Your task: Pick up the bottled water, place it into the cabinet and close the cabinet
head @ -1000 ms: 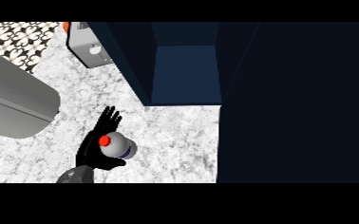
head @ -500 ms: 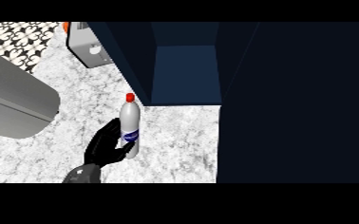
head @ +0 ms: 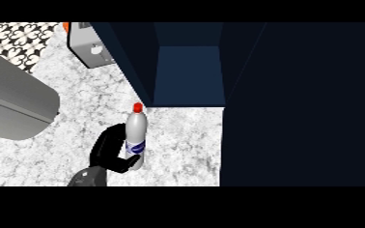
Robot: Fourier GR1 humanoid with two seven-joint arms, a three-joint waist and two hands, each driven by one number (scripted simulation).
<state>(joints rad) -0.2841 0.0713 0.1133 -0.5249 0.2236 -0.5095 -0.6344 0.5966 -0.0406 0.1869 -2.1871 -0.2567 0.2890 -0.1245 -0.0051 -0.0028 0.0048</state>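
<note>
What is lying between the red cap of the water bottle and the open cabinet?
In the head view, nothing: only a short stretch of bare marble counter separates the bottle, held by the hand, from the cabinet opening.

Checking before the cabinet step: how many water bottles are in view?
1. The bottled water stands out in the left hand, above the counter, just short of the open cabinet. Others may be hidden.

Single head view looks steeply down from above onto the speckled white stone counter (head: 64, 111), facing the open dark-blue cabinet (head: 189, 72).
</note>
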